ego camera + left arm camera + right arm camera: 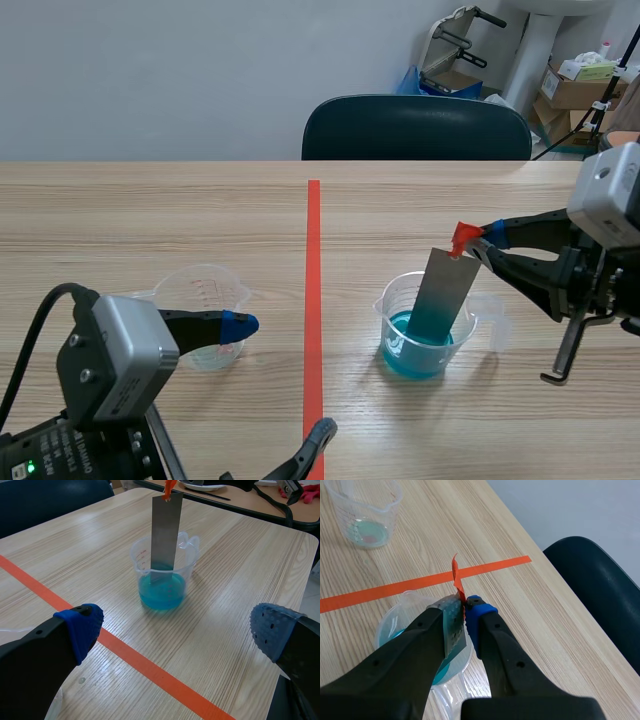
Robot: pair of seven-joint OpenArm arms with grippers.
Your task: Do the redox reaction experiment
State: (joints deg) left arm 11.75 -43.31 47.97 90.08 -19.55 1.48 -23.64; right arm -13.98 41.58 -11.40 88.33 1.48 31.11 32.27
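A clear beaker (425,340) of blue liquid stands right of the orange tape line. A grey metal strip (446,288) leans in it, its lower end in the liquid. My right gripper (478,240) is shut on the strip's top, at its orange tape tab (462,238). In the right wrist view the strip (454,625) sits pinched between the fingers over the beaker (387,630). My left gripper (283,378) stands open beside a second beaker (205,315) holding only a thin film of liquid. The left wrist view has the blue beaker (162,587) and strip (166,530) ahead of the open gripper (175,627).
An orange tape line (313,300) runs down the table's middle. A dark chair (415,130) stands at the far edge, with cardboard boxes (575,88) behind it at the back right. The nearly empty beaker (366,510) lies beside the left gripper.
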